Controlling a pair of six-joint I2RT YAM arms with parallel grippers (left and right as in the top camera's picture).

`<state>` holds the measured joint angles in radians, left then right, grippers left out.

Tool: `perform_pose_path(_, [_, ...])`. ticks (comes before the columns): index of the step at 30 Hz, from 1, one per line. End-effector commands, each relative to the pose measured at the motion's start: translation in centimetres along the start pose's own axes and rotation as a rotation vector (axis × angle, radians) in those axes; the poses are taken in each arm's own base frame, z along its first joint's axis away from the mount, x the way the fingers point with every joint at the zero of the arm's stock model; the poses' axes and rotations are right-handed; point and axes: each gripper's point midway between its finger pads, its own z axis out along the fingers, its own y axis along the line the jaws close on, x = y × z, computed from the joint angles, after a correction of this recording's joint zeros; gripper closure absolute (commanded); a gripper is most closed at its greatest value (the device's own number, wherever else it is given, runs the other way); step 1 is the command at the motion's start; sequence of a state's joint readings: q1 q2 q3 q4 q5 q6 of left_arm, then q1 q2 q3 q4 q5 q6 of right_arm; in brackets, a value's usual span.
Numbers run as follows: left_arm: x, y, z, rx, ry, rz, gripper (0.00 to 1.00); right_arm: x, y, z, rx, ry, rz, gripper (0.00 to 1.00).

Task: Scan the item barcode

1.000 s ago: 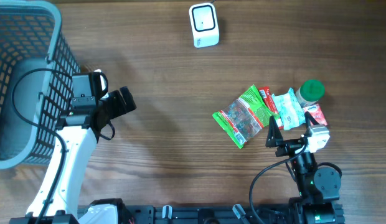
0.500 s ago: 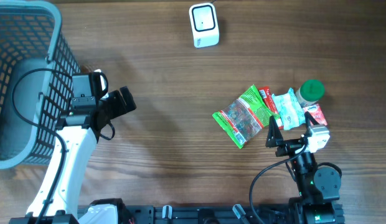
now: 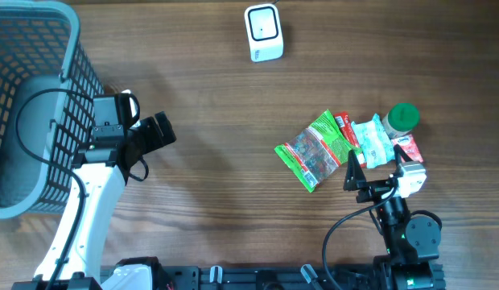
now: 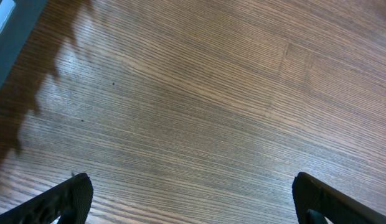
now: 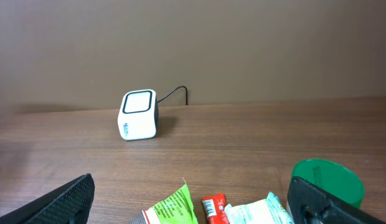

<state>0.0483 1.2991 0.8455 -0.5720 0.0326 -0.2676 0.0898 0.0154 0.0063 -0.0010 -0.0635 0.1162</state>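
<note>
Barcode scanner (image 3: 263,32): white, stood on wooden table (image 3: 217,97). Green snack packet (image 3: 315,151): laid flat, nearer the robot and right of scanner, ungripped. Right gripper (image 5: 190,193): jaws parted, empty, faced toward scanner. Left gripper (image 3: 162,130): jaws parted, empty, well left of scanner.

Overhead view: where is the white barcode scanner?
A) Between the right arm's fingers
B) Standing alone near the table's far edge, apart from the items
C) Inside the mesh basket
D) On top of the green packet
B: the white scanner stands by itself on bare wood at the top of the overhead view, well clear of the green packet and the basket.
</note>
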Motion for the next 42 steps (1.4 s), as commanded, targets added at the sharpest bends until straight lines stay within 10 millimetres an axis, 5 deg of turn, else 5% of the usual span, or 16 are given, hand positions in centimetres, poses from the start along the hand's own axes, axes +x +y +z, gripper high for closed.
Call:
perform_pose_path(1, [0.1,0.0,0.2,0.008,0.006,-0.008,0.00,-0.3,0.0,-0.1,-0.001,-0.013,0.016,0.00])
perform_pose_path(10, [0.0,-0.1,0.0,0.010,0.000,-0.008,0.00,-0.3,0.0,-0.1,-0.001,-0.013,0.016,0.00])
perform_pose_path(13, [-0.8,-0.4,-1.5,0.028,-0.052,-0.005,0.00,-0.3,0.0,-0.1,-0.001,-0.013,0.015,0.00])
perform_pose_path(17, [-2.5,-1.1,-5.4,0.075,-0.187,0.000,0.00,-0.3,0.0,-0.1,-0.001,-0.013,0.016,0.00])
perform_pose_path(21, [-4.1,-1.9,-11.7,0.147,-0.393,0.009,0.00,-0.3,0.0,-0.1,-0.001,-0.013,0.016,0.00])
perform_pose_path(26, [-4.3,-2.2,-19.0,0.226,-0.621,0.019,0.00,-0.3,0.0,-0.1,-0.001,-0.013,0.016,0.00])
perform_pose_path(30, [-3.6,-2.2,-23.1,0.270,-0.748,0.024,0.00,-0.3,0.0,-0.1,-0.001,-0.013,0.016,0.00])
perform_pose_path(33, [-3.0,-2.0,-24.9,0.290,-0.806,0.026,0.00,-0.3,0.0,-0.1,-0.001,-0.013,0.015,0.00])
perform_pose_path(42, [1.5,-0.5,-25.3,0.281,-0.779,0.025,0.00,-0.3,0.0,-0.1,-0.001,-0.013,0.016,0.00])
